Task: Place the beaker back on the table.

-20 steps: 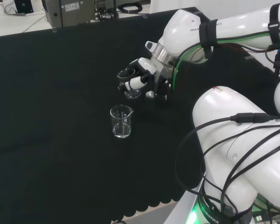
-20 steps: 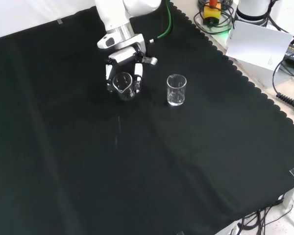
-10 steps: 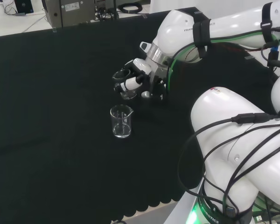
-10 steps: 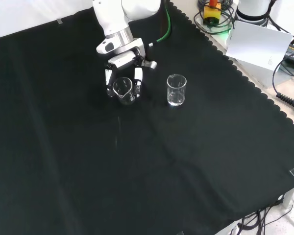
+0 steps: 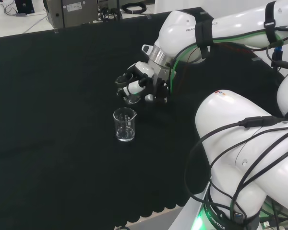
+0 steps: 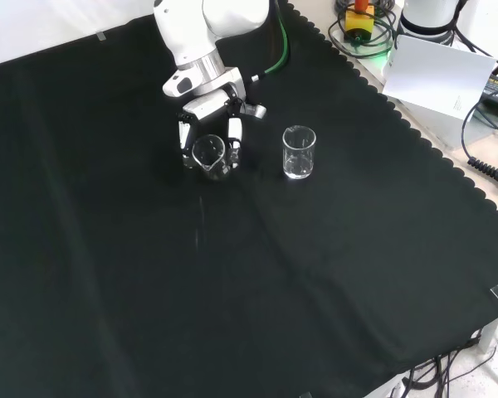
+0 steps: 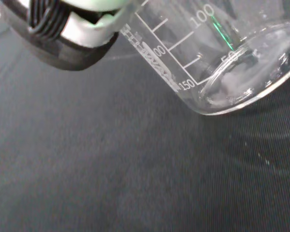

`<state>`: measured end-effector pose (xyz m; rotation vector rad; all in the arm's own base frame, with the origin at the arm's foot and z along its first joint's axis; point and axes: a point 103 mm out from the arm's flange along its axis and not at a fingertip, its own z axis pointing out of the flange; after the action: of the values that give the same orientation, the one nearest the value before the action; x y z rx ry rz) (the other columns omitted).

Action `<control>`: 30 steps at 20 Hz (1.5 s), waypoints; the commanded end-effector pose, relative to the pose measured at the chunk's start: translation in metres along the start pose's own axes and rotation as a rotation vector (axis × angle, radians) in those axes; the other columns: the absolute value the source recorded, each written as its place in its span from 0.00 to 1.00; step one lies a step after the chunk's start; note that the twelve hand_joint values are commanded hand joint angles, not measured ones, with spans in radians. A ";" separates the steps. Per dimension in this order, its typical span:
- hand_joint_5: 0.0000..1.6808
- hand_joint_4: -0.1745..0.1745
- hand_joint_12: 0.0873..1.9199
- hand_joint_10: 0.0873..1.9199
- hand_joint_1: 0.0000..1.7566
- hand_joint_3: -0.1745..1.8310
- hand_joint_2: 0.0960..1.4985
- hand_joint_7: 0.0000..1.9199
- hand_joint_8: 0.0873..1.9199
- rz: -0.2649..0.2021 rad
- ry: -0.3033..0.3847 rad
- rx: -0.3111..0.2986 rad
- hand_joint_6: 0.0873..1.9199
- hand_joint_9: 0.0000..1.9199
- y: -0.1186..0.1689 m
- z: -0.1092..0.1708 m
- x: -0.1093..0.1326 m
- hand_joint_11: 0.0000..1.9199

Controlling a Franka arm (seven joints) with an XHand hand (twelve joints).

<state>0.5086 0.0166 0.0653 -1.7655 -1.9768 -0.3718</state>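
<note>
A small clear glass beaker (image 6: 209, 157) sits inside the curled fingers of the black and white hand (image 6: 207, 124), very low over the black cloth. In the head view the hand (image 5: 143, 81) grips the same beaker (image 5: 129, 98) at the cloth's middle. The wrist view has the beaker (image 7: 222, 63) close up, tilted, with white scale marks; its base hangs a little above the cloth, and a black and white finger (image 7: 72, 34) wraps its side. A second clear beaker (image 6: 299, 152) stands upright by itself to the right in the front view, seen nearer in the head view (image 5: 124, 124).
The black cloth (image 6: 232, 290) covers the bench with a scalloped edge at the right. Cables and a white box (image 6: 436, 79) lie beyond that edge. The arm's white links (image 5: 249, 143) stand at the head view's right.
The hand has sunk lower and drifted slightly left in the head view, carrying the beaker closer to the cloth. The second beaker has stayed put.
</note>
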 end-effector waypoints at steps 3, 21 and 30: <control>0.37 0.38 0.54 0.00 0.65 0.01 0.67 0.29 0.34 0.007 -0.053 0.087 0.43 0.54 -0.006 0.000 -0.003 0.37; 0.14 0.39 0.69 0.00 0.52 0.00 0.59 0.06 0.28 0.037 -0.056 0.128 0.00 0.29 -0.025 -0.037 -0.006 0.05; 0.15 0.38 0.70 0.00 0.50 0.00 0.58 0.04 0.28 0.051 -0.161 0.066 0.00 0.28 -0.059 -0.112 0.021 0.03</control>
<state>0.4892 -0.0165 0.1260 -1.7738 -1.9807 -0.1995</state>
